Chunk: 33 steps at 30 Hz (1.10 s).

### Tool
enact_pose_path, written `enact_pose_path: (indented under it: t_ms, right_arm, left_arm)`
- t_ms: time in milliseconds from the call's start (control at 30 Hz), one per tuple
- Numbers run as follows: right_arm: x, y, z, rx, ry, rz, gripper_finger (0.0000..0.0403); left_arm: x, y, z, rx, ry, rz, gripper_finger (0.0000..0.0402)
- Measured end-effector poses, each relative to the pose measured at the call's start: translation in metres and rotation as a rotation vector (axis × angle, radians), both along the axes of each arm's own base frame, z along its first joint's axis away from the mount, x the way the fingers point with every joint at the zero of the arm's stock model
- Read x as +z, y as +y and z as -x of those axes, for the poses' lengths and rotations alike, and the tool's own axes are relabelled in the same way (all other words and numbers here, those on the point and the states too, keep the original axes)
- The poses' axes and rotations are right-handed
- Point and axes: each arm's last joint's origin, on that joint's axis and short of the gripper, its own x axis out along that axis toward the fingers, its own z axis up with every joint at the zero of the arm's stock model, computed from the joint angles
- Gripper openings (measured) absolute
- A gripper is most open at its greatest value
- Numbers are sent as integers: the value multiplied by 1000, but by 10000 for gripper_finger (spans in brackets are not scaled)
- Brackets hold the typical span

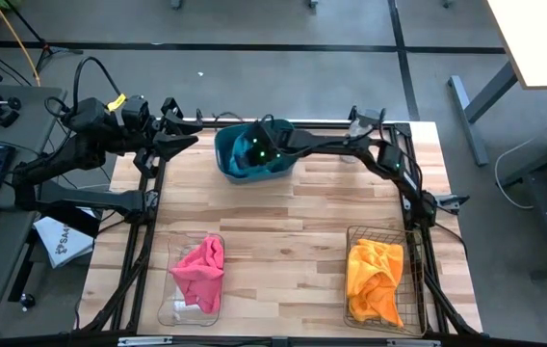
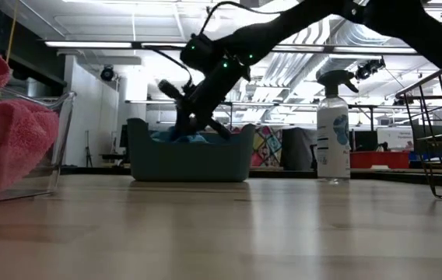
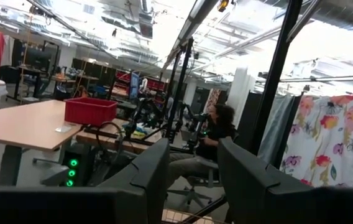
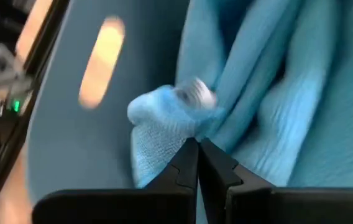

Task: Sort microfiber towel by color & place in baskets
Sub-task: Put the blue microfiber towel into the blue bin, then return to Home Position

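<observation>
A: While your right gripper (image 4: 197, 144) sits pinching the blue towel (image 4: 276, 93) inside the teal tub (image 1: 227, 149) at twelve o'clock, what next?

B: Spread the fingers fully, then lift straight up so no fold rides out.

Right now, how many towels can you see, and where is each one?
3: a blue towel in the teal tub, a pink towel in the clear bin, an orange towel in the wire basket. More may be hidden underneath.

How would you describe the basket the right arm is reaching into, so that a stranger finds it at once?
On the wooden table, look at the far edge, midway between the two arms. There sits the teal tub, with the right gripper inside over a blue towel. Unlike the clear bin and the wire basket, it has solid opaque walls.
</observation>
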Motion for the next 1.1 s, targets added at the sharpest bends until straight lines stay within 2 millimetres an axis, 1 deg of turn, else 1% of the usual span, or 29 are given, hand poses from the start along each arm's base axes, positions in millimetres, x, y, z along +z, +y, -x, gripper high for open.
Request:
enact_pose_path:
  t_ms: [100, 167, 267, 433, 533, 633, 700, 800, 900, 1000, 1100]
  right_arm:
    - [-2, -11, 2, -46, 14, 21, 0]
    - [-8, -17, 4, -68, 47, 21, 0]
    - [-15, -18, 7, -82, 91, 29, 0]
    - [-13, -20, 7, -72, 84, 48, 2]
    - [-13, -23, 8, -109, 71, 18, 20]
    - [-10, -28, 9, -64, 43, -10, 59]
    - [1, -29, 10, -31, 24, 9, 91]
    - [28, -30, 12, 27, 3, 71, 140]
    - [53, -31, 15, 66, 50, 129, 180]
    - [73, -30, 18, 120, 90, 183, 207]
    - [95, -25, 24, 230, 131, 230, 220]
  left_arm:
    - [0, 0, 0, 0, 0, 1, 125]
    - [0, 0, 0, -1, 0, 7, 125]
    - [0, 0, 0, -1, 0, 9, 125]
    - [0, 0, 0, 1, 0, 10, 125]
    - [0, 0, 0, 2, 0, 10, 125]
    - [0, 0, 0, 2, 0, 10, 125]
    - [0, 0, 0, 2, 0, 10, 125]
    - [0, 0, 0, 2, 0, 10, 125]
    - [0, 0, 0, 2, 1, 10, 125]
    - [0, 0, 0, 2, 2, 10, 125]
    - [-1, 0, 0, 2, 10, 12, 125]
